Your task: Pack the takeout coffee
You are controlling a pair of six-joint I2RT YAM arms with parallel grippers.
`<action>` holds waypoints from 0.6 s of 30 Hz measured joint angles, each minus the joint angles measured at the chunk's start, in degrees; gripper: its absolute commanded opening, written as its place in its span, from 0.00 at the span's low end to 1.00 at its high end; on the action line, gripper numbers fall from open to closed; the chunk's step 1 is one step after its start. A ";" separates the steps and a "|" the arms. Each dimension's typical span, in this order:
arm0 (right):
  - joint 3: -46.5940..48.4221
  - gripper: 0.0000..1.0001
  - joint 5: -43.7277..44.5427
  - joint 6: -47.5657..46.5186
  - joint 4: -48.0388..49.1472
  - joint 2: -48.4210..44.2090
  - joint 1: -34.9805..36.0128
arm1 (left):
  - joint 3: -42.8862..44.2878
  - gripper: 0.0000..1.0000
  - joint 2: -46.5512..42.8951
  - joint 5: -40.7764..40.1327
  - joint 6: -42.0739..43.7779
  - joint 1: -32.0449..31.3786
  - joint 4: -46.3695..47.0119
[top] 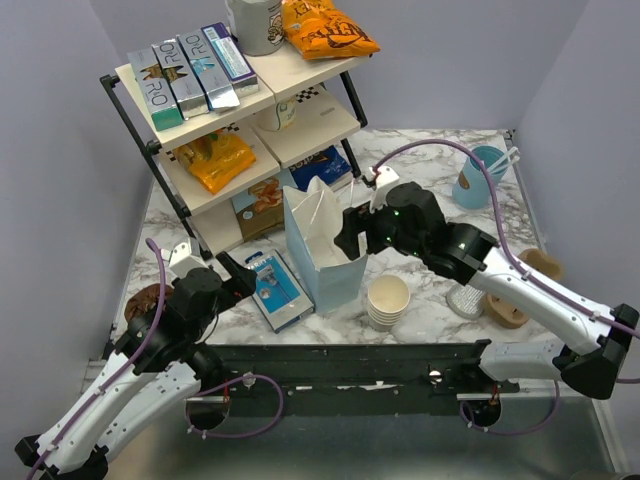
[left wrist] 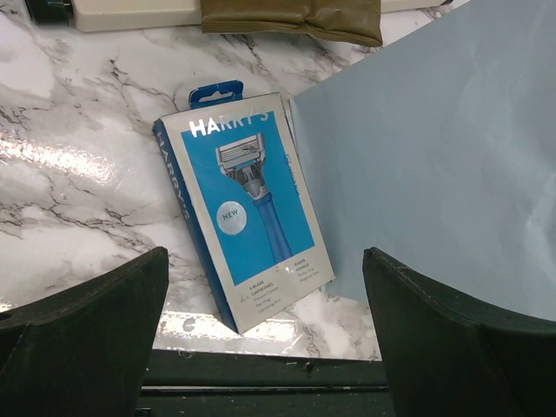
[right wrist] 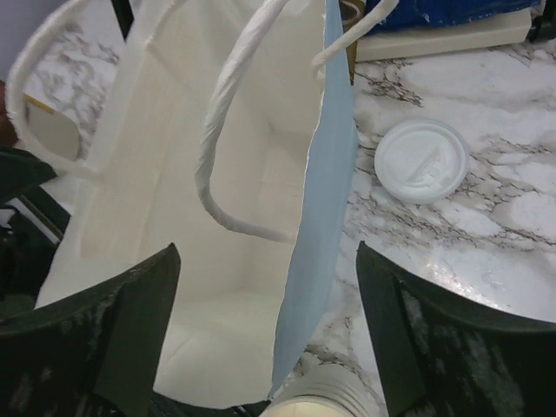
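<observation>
Coffee, the lidded cup, cannot be made out in any view, so where it is cannot be told. Only the top view takes in the whole marble worktop [top: 430, 315]: a shelf [top: 300, 130] at the far left corner, a bag [top: 325, 255] upright near the middle, a stack of lidless cream cups [top: 388, 300] just beside the bag's right side toward the near edge, and a razor box [top: 275, 290] flat beside its left side. The right wrist view looks into the bag, which is white and smooth inside and pale blue outside, with twisted white paper handles. That view also shows a round white lid [right wrist: 421, 161] lying flat on the marble beyond the bag's blue wall. The right gripper [right wrist: 268, 252] has its fingers wide with that wall between them, one inside and one outside, neither seen touching it. The left wrist view reads the box: "HARRY'S", a round "NEW" badge and a pictured blue-handled razor. The left gripper [left wrist: 265, 256] hovers over it, fingers wide, holding nothing. Boxes [top: 195, 70] on the top shelf show large letters "RO".
</observation>
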 measured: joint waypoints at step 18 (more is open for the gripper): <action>4.74 0.01 6.84 0.20 -3.34 1.81 1.44 | -0.02 0.99 0.07 0.00 0.07 0.00 0.24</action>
